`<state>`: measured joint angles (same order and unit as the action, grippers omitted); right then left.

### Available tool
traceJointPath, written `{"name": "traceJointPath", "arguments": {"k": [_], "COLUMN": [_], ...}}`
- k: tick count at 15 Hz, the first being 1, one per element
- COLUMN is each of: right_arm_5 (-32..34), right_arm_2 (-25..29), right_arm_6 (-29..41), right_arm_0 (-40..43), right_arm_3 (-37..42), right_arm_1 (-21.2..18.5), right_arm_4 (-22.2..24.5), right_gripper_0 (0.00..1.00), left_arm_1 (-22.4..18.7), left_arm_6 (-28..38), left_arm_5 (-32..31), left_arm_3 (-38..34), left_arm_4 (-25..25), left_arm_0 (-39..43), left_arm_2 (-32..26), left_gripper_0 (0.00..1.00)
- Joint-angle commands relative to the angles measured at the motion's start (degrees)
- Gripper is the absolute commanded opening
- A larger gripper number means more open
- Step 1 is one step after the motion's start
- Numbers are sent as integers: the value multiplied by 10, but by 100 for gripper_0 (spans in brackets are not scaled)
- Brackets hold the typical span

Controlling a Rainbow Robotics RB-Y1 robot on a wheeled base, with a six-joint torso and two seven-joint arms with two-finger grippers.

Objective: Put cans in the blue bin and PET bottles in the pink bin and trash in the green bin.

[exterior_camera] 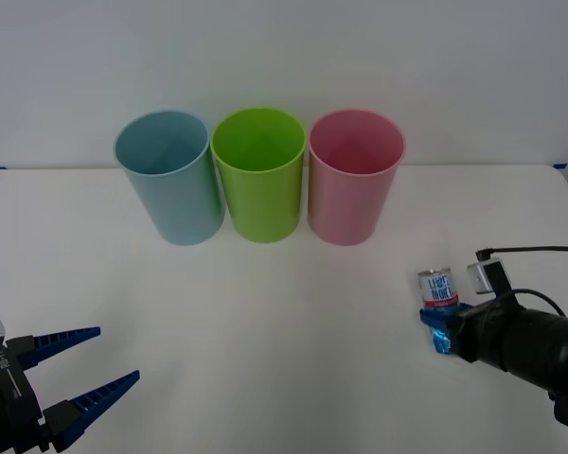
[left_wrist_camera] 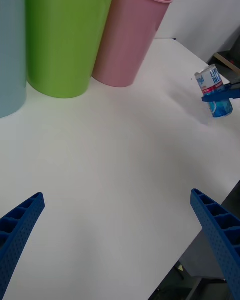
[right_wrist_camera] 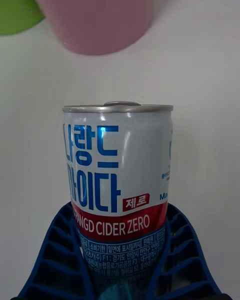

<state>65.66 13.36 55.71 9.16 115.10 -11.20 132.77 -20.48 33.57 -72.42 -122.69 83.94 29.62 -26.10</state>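
At the near left corner of the white tabletop (exterior_camera: 265,359), the left end effector (exterior_camera: 85,364) hovers with its two blue ribbed fingers (left_wrist_camera: 20,225) spread wide apart, holding and touching nothing. Along the far side of the tabletop three tall plastic cup-shaped bins stand upright in a row: the light blue bin (exterior_camera: 168,175) on the left, the lime green bin (exterior_camera: 259,173) in the middle, just beside it or touching it, and the pink bin (exterior_camera: 354,176) on the right, close against the green one. The parts of their interiors that can be seen hold nothing. To the right, nearer the robot and well apart from the pink bin, the right end effector (exterior_camera: 442,329) has its blue ribbed fingers (right_wrist_camera: 60,260) closed on the lower part of the slim blue and white drink can with a red band (right_wrist_camera: 117,180), one finger on each side. The can is upright, its silver top and pull tab facing up, and its base is clear of the tabletop.
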Motion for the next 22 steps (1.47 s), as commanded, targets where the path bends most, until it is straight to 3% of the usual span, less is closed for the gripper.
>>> {"name": "traceJointPath", "arguments": {"k": [1,6,13,17,22], "right_arm_5": [0,1,5,-23,-104], "right_arm_2": [17,55,105,49,-58], "right_arm_6": [-44,-148,-256,-262,-240], "right_arm_0": [8,20,24,-10,-87], "right_arm_3": [26,36,38,72,103], "right_arm_1": [-15,-37,-98,-96,-95], "right_arm_4": [-103,-316,-603,-625,-550], "right_gripper_0": [0,0,0,0,0], "left_arm_1": [0,0,0,0,0], "left_arm_6": [0,0,0,0,0], "left_arm_5": [0,0,0,0,0], "left_arm_3": [0,0,0,0,0], "left_arm_4": [0,0,0,0,0], "left_arm_0": [0,0,0,0,0], "left_arm_2": [0,0,0,0,0], "left_gripper_0": [100,100,100,100,100]}}
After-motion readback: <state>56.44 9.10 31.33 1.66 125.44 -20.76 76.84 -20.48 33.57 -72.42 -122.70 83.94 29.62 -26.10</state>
